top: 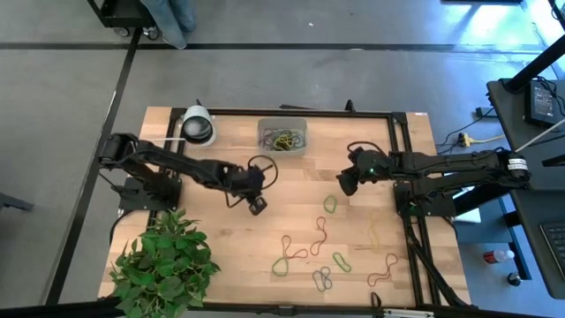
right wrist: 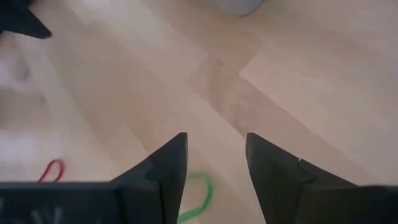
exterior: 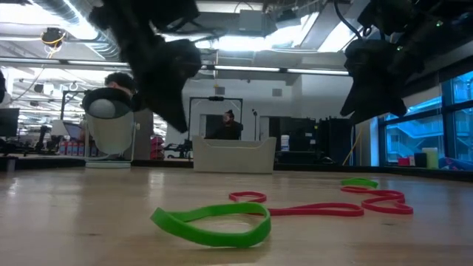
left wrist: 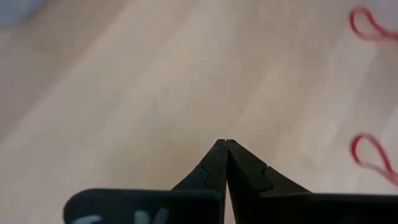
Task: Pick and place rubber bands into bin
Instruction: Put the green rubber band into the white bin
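Clear, shallow bin (top: 282, 137) at far desk edge, holding tangled rubber bands (top: 284, 140). Loose green, red, tan loops (top: 320, 256) lying flat, scattered across near desk.

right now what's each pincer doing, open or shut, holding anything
Left pincer: shut, nothing between its tips, above bare wood.
Right pincer: open, holding nothing, above a green rubber band.
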